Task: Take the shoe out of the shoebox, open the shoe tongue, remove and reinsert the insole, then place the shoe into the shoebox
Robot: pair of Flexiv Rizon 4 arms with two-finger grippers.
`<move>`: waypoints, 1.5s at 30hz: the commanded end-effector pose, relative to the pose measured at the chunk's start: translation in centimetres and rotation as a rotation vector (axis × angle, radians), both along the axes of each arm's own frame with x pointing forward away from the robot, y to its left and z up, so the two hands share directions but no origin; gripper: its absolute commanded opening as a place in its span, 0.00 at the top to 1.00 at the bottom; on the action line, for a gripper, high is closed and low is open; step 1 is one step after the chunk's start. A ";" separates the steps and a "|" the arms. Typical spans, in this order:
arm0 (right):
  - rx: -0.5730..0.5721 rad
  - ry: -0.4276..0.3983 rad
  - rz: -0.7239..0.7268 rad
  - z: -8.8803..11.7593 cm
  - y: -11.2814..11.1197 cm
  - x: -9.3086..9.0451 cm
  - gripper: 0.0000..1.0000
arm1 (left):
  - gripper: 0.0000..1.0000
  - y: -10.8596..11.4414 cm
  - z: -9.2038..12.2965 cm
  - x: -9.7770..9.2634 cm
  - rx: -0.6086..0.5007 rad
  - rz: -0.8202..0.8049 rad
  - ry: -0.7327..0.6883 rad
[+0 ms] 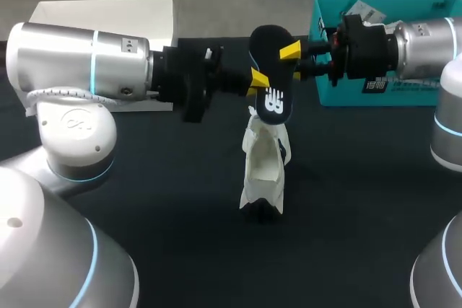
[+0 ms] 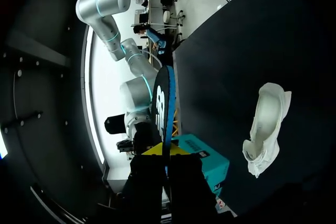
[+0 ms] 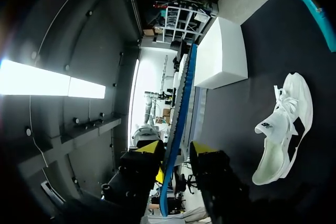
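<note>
Black insole (image 1: 273,70) held flat in the air, directly above the white shoe (image 1: 264,167), which lies on the dark bench (image 1: 166,207) with its mouth facing up. The teal shoebox (image 1: 361,88) stands at the far right of the bench, behind the right arm.

**Risks, as judged.** The insole hangs from one firm grip only. If the left claw (image 1: 256,79) let go before the right claw (image 1: 292,55) had closed, the insole would probably fall onto the shoe or the bench. If both claws pulled at once, the thin sheet might bend or twist. Nothing holds the shoe itself, so pushing the insole back in could slide it or tip it over.

**Pose.** Both forearms lie roughly level and come in from opposite sides, wrists facing each other over the shoe.
- **Left wrist view:** the left claw (image 2: 166,153) is clamped on the insole (image 2: 164,103), seen edge-on, with both fingers tight against it.
- **Right wrist view:** the right claw (image 3: 176,150) straddles the insole (image 3: 181,108) with its fingers spread. One yellow tip lies against the sheet and the other stands clear of it, so this claw does not grip.
</note>
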State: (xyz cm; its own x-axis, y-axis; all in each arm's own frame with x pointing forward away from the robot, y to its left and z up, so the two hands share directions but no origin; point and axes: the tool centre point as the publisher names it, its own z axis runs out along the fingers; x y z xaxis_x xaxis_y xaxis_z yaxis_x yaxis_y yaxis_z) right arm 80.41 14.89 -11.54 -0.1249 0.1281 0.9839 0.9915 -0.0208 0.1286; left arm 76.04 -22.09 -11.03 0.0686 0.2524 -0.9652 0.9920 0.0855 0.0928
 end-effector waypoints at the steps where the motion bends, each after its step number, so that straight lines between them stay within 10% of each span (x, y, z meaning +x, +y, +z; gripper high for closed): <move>1: -0.006 -0.004 -0.007 -0.1 0.1 0.0 1.00 | 1.00 0.1 -0.1 -0.1 0.001 -0.005 -0.003; 5: -0.005 -0.008 -0.010 -0.2 0.1 0.0 1.00 | 0.96 0.3 -0.1 -0.2 0.023 -0.010 -0.006; 6: -0.005 -0.008 -0.011 -0.2 0.0 0.0 1.00 | 0.55 0.4 -0.1 -0.2 0.024 -0.011 -0.007; 8: -0.005 -0.007 -0.012 -0.3 0.0 0.0 1.00 | 0.03 0.5 0.0 0.0 0.027 -0.011 -0.010; 9: -0.005 -0.007 -0.012 -0.3 0.0 0.0 1.00 | 0.00 0.6 0.0 0.1 0.034 -0.009 -0.012; 45: -0.108 0.077 -0.008 -2.8 0.7 -0.2 1.00 | 0.00 2.8 3.4 3.3 0.694 -0.004 0.016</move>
